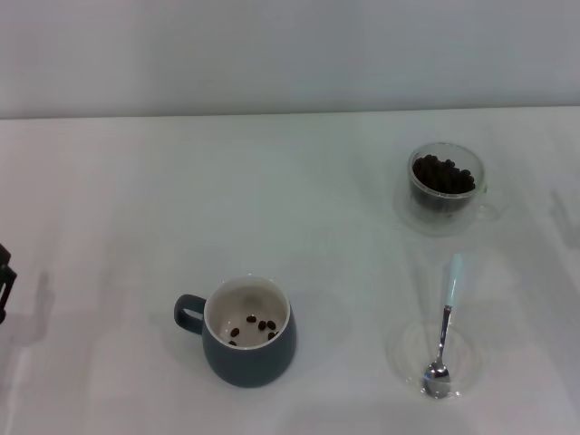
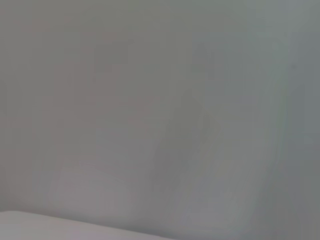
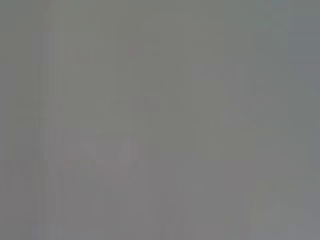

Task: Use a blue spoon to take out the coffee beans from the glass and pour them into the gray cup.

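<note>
few coffee beans (image 1: 254,327) lying inside gray cup (image 1: 249,333). glass (image 1: 444,187) sitting well right of and behind cup, holding most beans. blue spoon (image 1: 444,331) resting right of cup, bowl in flat clear dish (image 1: 435,358), nothing gripping it. left gripper (image 1: 4,281) possibly showing far left of cup, finger state unreadable; right gripper out of sight. most scooping remaining.
</note>
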Action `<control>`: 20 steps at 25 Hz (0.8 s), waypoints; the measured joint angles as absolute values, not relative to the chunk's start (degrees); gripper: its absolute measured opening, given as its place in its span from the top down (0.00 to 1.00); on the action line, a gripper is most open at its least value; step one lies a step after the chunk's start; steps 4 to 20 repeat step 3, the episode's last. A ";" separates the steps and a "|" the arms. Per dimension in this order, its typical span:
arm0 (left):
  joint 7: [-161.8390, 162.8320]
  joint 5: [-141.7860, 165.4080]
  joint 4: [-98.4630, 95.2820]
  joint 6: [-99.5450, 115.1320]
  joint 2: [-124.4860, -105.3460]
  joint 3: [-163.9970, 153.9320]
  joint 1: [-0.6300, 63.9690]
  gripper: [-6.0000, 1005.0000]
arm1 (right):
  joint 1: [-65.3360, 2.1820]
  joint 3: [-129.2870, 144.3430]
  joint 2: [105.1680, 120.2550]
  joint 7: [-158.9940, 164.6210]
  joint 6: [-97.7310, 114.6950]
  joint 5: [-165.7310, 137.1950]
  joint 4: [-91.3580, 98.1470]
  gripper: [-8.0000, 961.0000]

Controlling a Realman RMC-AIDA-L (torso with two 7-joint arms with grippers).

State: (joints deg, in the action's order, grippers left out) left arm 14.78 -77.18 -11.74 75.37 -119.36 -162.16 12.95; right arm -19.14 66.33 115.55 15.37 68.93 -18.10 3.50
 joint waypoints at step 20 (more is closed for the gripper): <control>14.83 -78.45 -12.20 75.40 -119.37 -162.15 13.13 0.29 | -19.15 66.28 115.56 15.52 68.81 -17.92 3.57 0.43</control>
